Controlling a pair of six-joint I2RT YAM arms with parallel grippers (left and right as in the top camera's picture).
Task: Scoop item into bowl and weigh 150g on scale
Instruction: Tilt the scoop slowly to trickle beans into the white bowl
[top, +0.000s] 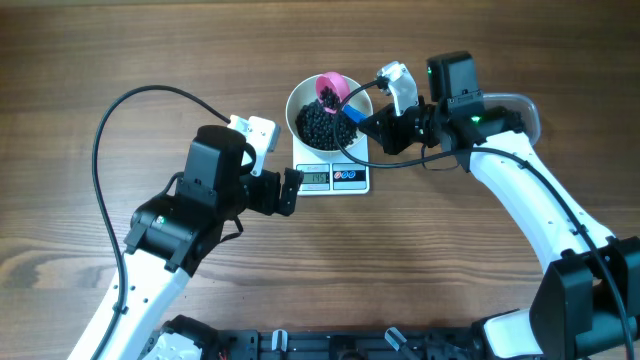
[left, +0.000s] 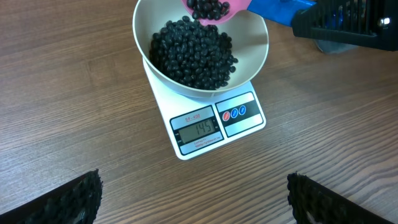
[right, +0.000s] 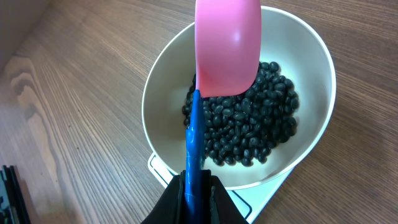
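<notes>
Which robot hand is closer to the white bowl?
Right. The right gripper holds the pink scoop just over the bowl; the left gripper hangs open by the scale, clear of the bowl.

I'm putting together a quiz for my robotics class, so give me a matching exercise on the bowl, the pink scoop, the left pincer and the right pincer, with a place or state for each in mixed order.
Things:
1. bowl
2. pink scoop
3. left pincer
4. right pincer

Places or states:
A. shut on the blue handle
B. open and empty, over bare table near the scale
C. sitting on the scale, holding black beans
D. tilted over the bowl, with beans in it

Pairs: 1-C, 2-D, 3-B, 4-A
</notes>
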